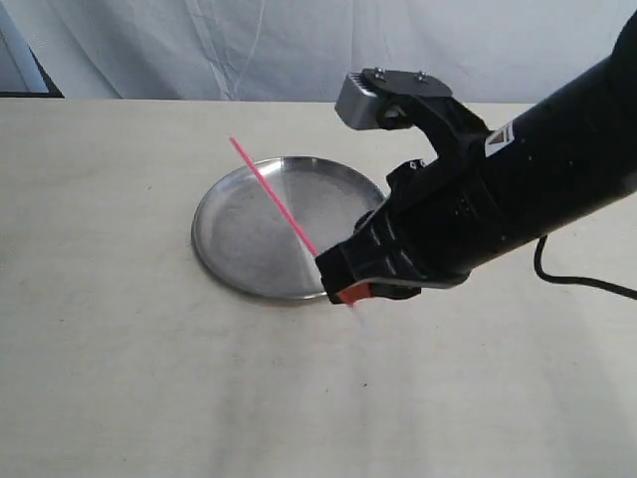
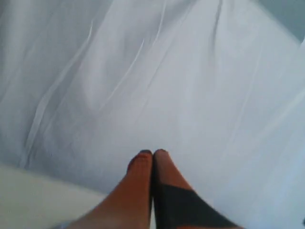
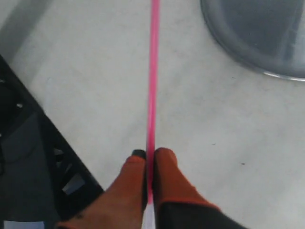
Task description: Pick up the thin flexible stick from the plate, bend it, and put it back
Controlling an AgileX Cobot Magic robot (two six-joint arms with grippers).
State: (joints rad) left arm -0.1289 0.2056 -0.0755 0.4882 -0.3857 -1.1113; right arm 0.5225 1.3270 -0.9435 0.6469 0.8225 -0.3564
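The thin pink stick (image 1: 274,194) is lifted above the silver plate (image 1: 239,249), slanting up toward the back left, still straight. My right gripper (image 1: 348,289) is shut on the stick's lower end at the plate's near right rim. In the right wrist view the stick (image 3: 152,76) runs straight out from between the orange fingertips (image 3: 164,164), with its whitish end behind them, and the plate (image 3: 257,38) lies off to one side. My left gripper (image 2: 152,153) is shut on nothing and points at a white cloth; it does not show in the exterior view.
The pale tabletop (image 1: 119,378) spreads around the plate. A white cloth backdrop (image 1: 299,45) hangs behind the table. A black cable (image 1: 577,281) trails at the right. A dark arm base (image 3: 28,167) shows in the right wrist view.
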